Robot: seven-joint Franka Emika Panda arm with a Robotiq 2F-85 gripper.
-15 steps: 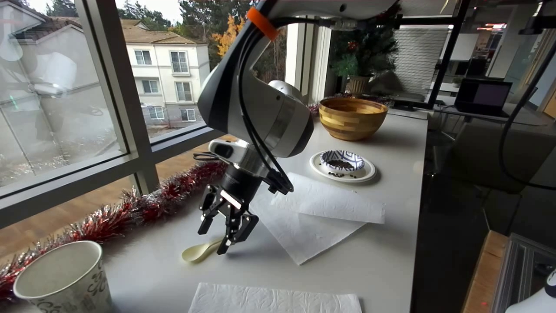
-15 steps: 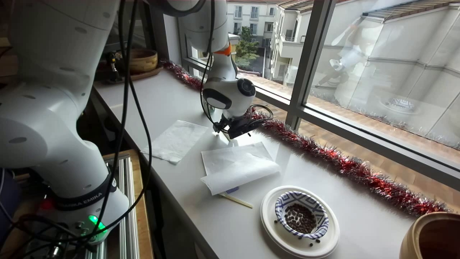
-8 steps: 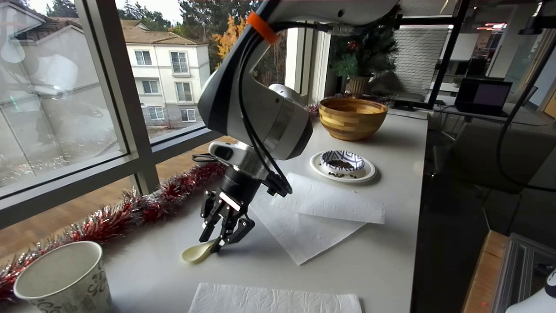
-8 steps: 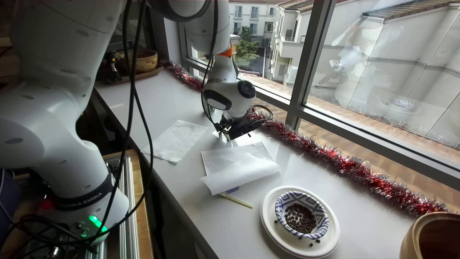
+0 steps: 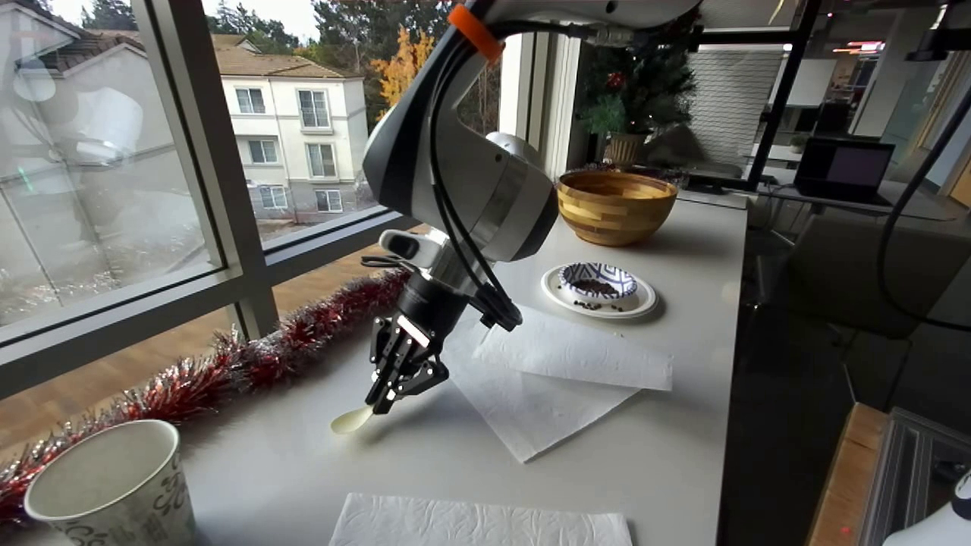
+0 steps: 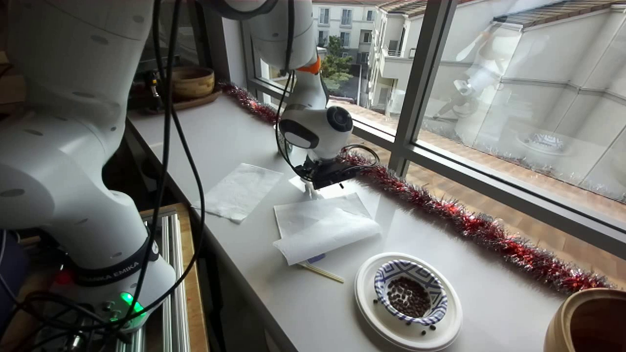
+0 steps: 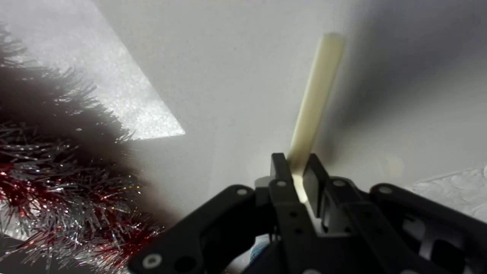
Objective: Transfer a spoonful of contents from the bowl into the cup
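Note:
My gripper (image 5: 378,406) is shut on the handle of a pale yellow spoon (image 5: 350,421). In the wrist view, the end of the spoon handle (image 7: 319,87) sticks out beyond the fingertips, with a soft shadow on the table beside it. The spoon looks slightly raised off the tabletop. A paper cup (image 5: 114,485) with a grey leafy print stands at the near left in an exterior view. The white bowl with a blue pattern (image 6: 435,283) holds dark beans. It sits on a white plate (image 6: 363,298), where several loose beans lie.
Paper towels (image 5: 584,360) lie beside the arm, and another sheet (image 5: 485,523) is nearer. A thin pale handle (image 6: 325,272) pokes out from under one towel. Tinsel (image 5: 227,371) runs along the window. A large wooden bowl (image 5: 616,208) stands beyond the plate.
The jaws have come together on the spoon handle. Gripper and spoon have then risen a little and shifted away from the cup. Bowl, plate and towels have stayed put.

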